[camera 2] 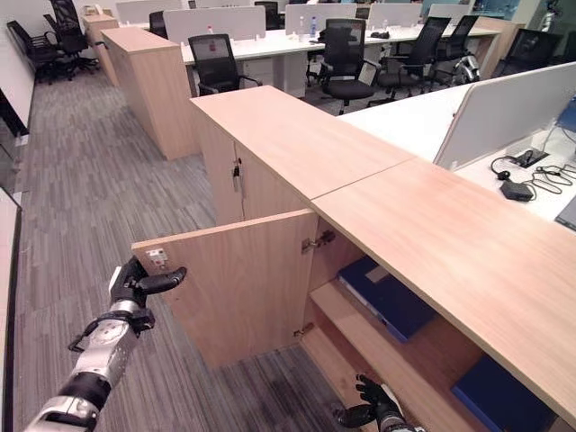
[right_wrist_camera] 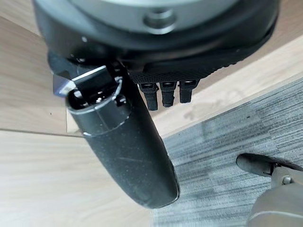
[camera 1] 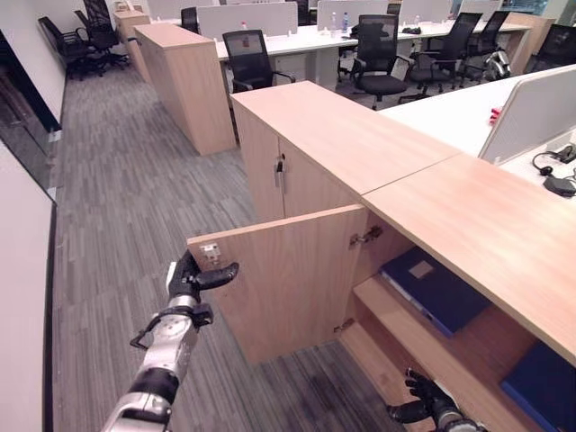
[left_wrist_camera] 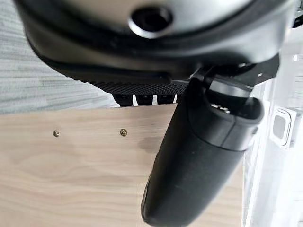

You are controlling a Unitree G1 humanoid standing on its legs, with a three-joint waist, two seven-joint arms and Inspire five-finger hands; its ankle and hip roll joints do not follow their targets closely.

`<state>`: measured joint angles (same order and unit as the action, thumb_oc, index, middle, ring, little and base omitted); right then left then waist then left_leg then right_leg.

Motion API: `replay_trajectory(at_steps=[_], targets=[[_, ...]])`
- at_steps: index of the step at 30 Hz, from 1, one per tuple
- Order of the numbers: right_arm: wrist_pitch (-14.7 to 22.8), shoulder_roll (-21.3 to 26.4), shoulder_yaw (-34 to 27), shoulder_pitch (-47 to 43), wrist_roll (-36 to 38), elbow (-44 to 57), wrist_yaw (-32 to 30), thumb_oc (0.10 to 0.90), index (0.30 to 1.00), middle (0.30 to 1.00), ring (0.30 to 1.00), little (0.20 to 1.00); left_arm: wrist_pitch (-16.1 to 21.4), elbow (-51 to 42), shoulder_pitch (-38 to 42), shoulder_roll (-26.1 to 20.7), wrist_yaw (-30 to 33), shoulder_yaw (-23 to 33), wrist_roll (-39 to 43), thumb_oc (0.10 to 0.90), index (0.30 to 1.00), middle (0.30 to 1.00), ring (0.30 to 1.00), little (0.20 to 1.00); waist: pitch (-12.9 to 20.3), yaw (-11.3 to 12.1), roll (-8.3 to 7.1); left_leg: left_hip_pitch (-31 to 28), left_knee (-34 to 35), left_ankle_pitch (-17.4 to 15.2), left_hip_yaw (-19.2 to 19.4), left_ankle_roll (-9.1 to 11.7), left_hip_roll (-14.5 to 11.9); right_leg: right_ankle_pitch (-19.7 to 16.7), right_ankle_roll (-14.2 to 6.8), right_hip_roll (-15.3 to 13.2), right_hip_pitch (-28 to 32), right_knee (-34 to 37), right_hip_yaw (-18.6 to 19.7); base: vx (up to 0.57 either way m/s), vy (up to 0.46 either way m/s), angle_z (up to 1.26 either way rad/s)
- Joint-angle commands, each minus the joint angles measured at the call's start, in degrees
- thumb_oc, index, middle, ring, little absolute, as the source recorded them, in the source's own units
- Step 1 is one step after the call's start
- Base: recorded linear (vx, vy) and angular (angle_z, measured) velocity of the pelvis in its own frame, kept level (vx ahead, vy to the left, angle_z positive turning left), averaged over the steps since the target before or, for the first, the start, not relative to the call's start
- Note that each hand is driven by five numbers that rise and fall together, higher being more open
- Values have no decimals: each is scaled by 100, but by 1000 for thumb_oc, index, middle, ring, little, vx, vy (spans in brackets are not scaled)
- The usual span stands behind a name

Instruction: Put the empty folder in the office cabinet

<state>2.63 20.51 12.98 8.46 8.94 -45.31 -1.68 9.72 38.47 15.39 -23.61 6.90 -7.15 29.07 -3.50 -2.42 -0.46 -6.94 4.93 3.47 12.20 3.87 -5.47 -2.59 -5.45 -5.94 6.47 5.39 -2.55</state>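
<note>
A dark blue folder (camera 1: 435, 290) lies flat on the upper shelf (camera 1: 423, 337) inside the open cabinet (camera 2: 432, 234). It is a slim rectangle with a smooth matt cover and a pale label near one corner. A second blue folder (camera 1: 544, 382) of the same colour lies further along the same shelf, well apart from the first.

The cabinet is light wood-grain laminate with a flat, smooth top and square edges. Its door (camera 1: 288, 279) stands swung wide out over the floor (camera 1: 117, 198), with a metal hinge (camera 1: 366, 237) at the inner edge and a small pale latch plate (camera 1: 210, 253) near the free corner.

The left hand (camera 1: 196, 277) is at the free edge of the door, thumb laid across the inner face and fingers nearly fully spread, not gripping it. The right hand (camera 2: 373, 407) hangs low in front of the lower shelf, holding nothing, fingers loosely spread; in the right wrist view its fingers (right_wrist_camera: 163, 92) look relaxed above the carpet.

The floor is grey striped carpet. Black mesh office chairs (camera 1: 247, 58) stand at white tables (camera 1: 297, 40) beyond.
</note>
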Motion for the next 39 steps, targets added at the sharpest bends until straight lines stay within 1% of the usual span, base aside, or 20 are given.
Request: replay_trajectory(at_steps=[1, 8, 14, 17, 18, 20, 21, 22, 24, 25, 27, 28, 30, 31, 32, 33, 34, 37, 38, 39], targets=[[220, 193, -24, -586, -244, 88, -68, 800, 900, 900, 900, 900, 361, -593, 954, 140, -835, -764, -276, 800, 900, 900, 900, 900, -67, -218, -17, -350, 7, -669, -118, 172, -56, 201, -665, -479, 24, -188, -297, -12, 26, 5], [165, 165, -207, -597, -217, 121, -8, 800, 900, 900, 900, 900, 286, -1687, 344, -32, -1287, -918, -369, 800, 900, 900, 900, 900, -168, -111, -28, -327, 7, -722, -124, 68, 27, 232, -714, -594, -167, -577, -312, -12, 41, 3], [177, 116, -364, -623, -142, 165, 5, 800, 900, 900, 900, 900, 220, -1965, -217, -137, -1529, -924, -588, 800, 900, 900, 900, 900, -227, -93, -2, -309, 7, -744, -73, 21, 76, 189, -753, -660, -314, -689, -287, -14, 36, 0], [180, 87, -409, -1004, -163, 178, -43, 800, 900, 900, 900, 900, 126, -2180, -947, -394, -1755, -783, -749, 800, 900, 900, 900, 900, -399, -16, 51, -159, 7, -687, 337, 39, -22, -294, -954, -811, -805, -809, -433, -137, -50, -30], [179, 86, -402, -1008, -163, 175, -44, 800, 900, 900, 900, 900, 122, -2189, -956, -397, -1757, -773, -749, 800, 900, 900, 900, 900, -384, -6, 51, -145, 7, -685, 355, 40, -24, -302, -953, -806, -834, -815, -413, -86, -62, -59], [166, 60, -377, -1178, -169, 110, -61, 800, 900, 900, 900, 900, 52, -2228, -1157, -464, -1801, -741, -715, 800, 900, 900, 900, 900, -461, 59, 144, -92, 7, -606, 483, 50, -144, -309, -952, -930, -1059, -1141, -582, -198, -42, -97], [153, 64, -327, -1289, -253, 114, -81, 800, 900, 900, 900, 900, -24, -2336, -1378, -634, -1907, -737, -756, 800, 900, 900, 900, 900, -511, 193, 261, 0, -39, -511, 772, 6, -269, -14, -836, -1231, -1014, -1591, -1172, -328, -39, -93], [159, 66, -279, -1357, -277, 104, -77, 800, 900, 900, 900, 900, -73, -2407, -1517, -696, -1974, -755, -727, 800, 900, 900, 900, 900, -503, 259, 289, 85, -88, -466, 881, -11, -290, 96, -750, -1343, -894, -1713, -1409, -351, -53, -63], [164, 23, -204, -1500, -282, -9, -61, 800, 900, 900, 900, 900, -145, -2473, -1756, -764, -2074, -717, -653, 800, 900, 900, 900, 900, -443, 374, 264, 194, -154, -386, 1098, -62, -280, 125, -769, -1490, -652, -2001, -1465, -238, -114, -82], [135, -44, -172, -1546, -285, -64, -26, 800, 900, 900, 900, 900, -173, -2383, -1999, -739, -2107, -615, -570, 800, 900, 900, 900, 900, -338, 494, 246, 283, -210, -319, 1263, -69, -301, 77, -822, -1563, -400, -1972, -1349, -303, -298, -74], [120, -86, -100, -1662, -305, -80, -8, 800, 900, 900, 900, 900, -176, -2349, -2231, -691, -2095, -508, -479, 800, 900, 900, 900, 900, -199, 685, 248, 429, -347, -174, 1572, 23, -448, -78, -926, -1661, 60, -1581, -1533, -289, -337, -149], [123, -111, -76, -1678, -300, -52, 1, 800, 900, 900, 900, 900, -177, -2359, -2305, -667, -2080, -496, -461, 800, 900, 900, 900, 900, -172, 700, 262, 432, -389, -115, 1698, 78, -546, -48, -934, -1653, 113, -1443, -1579, -241, -337, -225], [119, -172, -16, -1681, -235, -50, 27, 800, 900, 900, 900, 900, -198, -2348, -2344, -644, -2042, -490, -449, 800, 900, 900, 900, 900, -160, 642, 349, 404, -548, 65, 1939, 261, -878, 300, -872, -1418, 199, -1044, -1586, -180, -392, -113], [116, -140, 15, -1603, -268, -9, 59, 800, 900, 900, 900, 900, -188, -2332, -2364, -603, -2051, -478, -476, 800, 900, 900, 900, 900, -155, 553, 405, 401, -605, 262, 2009, 405, -1125, 494, -805, -1184, 309, -764, -1482, -137, -471, -97], [119, -59, 21, -1536, -305, -94, 47, 800, 900, 900, 900, 900, -188, -2263, -2341, -503, -2033, -516, -496, 800, 900, 900, 900, 900, -183, 392, 529, 300, -629, 524, 2184, 613, -1430, 614, -710, -906, 411, -505, -1381, -127, -405, -126], [119, -52, 23, -1535, -304, -94, 47, 800, 900, 900, 900, 900, -185, -2258, -2340, -494, -2033, -517, -498, 800, 900, 900, 900, 900, -194, 400, 549, 281, -624, 535, 2192, 628, -1453, 608, -698, -881, 426, -491, -1372, -126, -386, -113], [95, 61, 48, -1488, -368, -157, 28, 800, 900, 900, 900, 900, -196, -2201, -2309, -363, -2010, -603, -483, 800, 900, 900, 900, 900, -259, 231, 685, 161, -627, 849, 2377, 825, -1786, 691, -589, -582, 525, -223, -1224, -100, -224, -50], [77, 123, 59, -1490, -407, -304, -13, 800, 900, 900, 900, 900, -210, -2185, -2313, -255, -2007, -670, -479, 800, 900, 900, 900, 900, -305, 127, 778, 63, -634, 1020, 2522, 911, -1965, 773, -491, -415, 553, -97, -1103, -58, -141, -83], [30, 226, 77, -1577, -455, -570, -73, 800, 900, 900, 900, 900, -214, -2073, -2296, -113, -1979, -813, -497, 800, 900, 900, 900, 900, -393, -15, 896, -6, -748, 1284, 2380, 999, -2079, 857, -406, -262, 541, -64, -856, -23, -116, -99], [31, 231, 76, -1582, -454, -574, -73, 800, 900, 900, 900, 900, -208, -2063, -2287, -106, -1978, -816, -498, 800, 900, 900, 900, 900, -398, -15, 903, -4, -752, 1284, 2377, 1001, -2085, 858, -403, -258, 541, -65, -856, -29, -139, -78]])
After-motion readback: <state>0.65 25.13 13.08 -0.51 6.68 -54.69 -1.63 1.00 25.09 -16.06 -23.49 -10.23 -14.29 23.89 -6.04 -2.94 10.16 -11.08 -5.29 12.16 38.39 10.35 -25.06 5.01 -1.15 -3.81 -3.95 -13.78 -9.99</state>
